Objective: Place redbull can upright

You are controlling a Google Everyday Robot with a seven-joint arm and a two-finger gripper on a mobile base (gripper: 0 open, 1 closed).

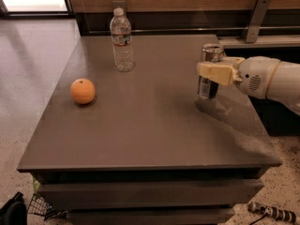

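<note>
- The slim metal can (206,89), silver at its shiny top with dark panels lower down, stands upright near the right edge of a smooth grey-brown table (150,125).
- The gripper (206,72) reaches in from the right, its cream, blocky fingers (216,73) clamped across the can's middle.
- Behind it runs the rounded white shell of the arm (269,78).
- Whether the can's base is touching the tabletop cannot be told; a dim reflection lies just beneath it.
- A clear, ribbed plastic bottle (122,43) with a white cap stands upright at the far side.
- A round, dimpled orange (83,91) sits well apart on the left.
</note>
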